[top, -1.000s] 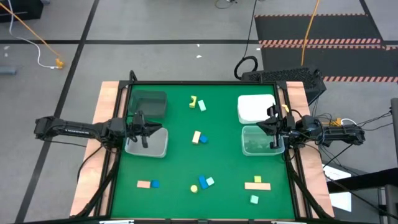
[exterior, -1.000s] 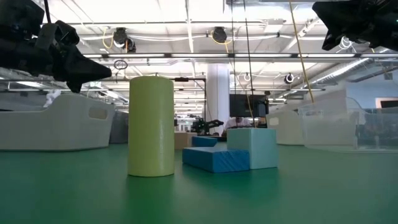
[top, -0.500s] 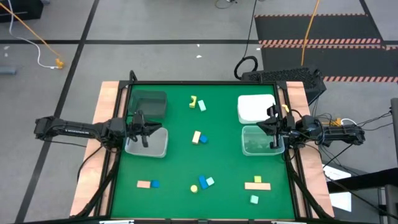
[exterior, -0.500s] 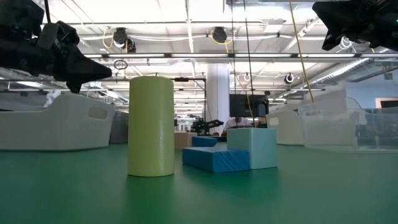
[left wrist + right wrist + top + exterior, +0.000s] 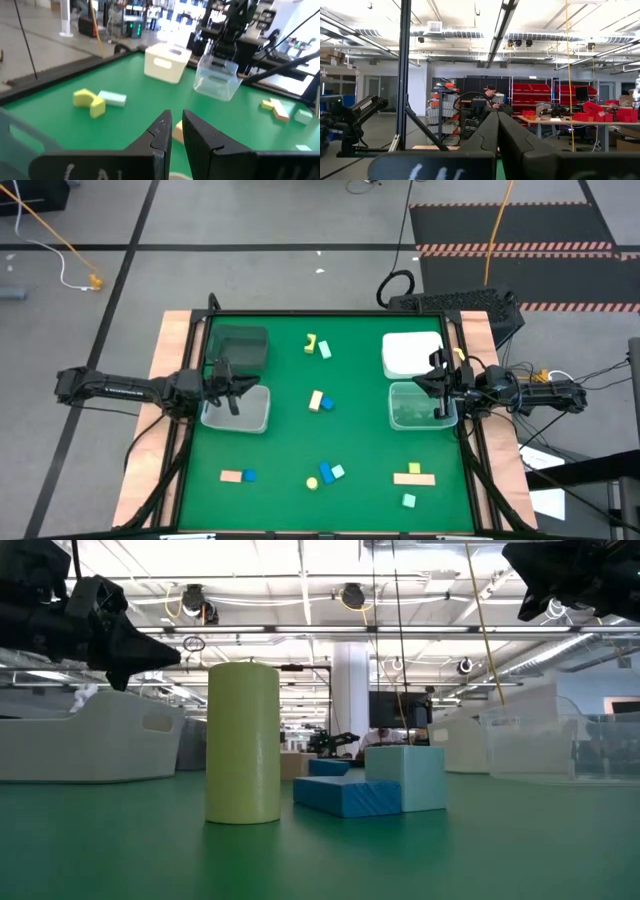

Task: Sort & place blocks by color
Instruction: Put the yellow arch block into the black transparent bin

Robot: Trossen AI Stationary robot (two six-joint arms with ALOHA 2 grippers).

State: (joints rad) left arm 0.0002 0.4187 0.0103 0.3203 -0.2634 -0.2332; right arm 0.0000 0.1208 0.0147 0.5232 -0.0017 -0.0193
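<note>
Evidently both arms sat in a waiting pose: the left gripper hung over a light grey bin at the left edge, the right gripper over a clear bin, its jaws pressed together, holding nothing. The blocks lay scattered mid-table, well apart from either gripper.

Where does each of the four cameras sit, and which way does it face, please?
High: overhead, straight down; both arms, left gripper over a light grey bin, right gripper over a clear bin.
Low: table height, level across; yellow cylinder; arms at upper corners.
Left wrist: across the table toward the white bin; own slightly open fingers.
Right wrist: level into the room; own shut fingers.
Shared: high also shows the white bin.
</note>
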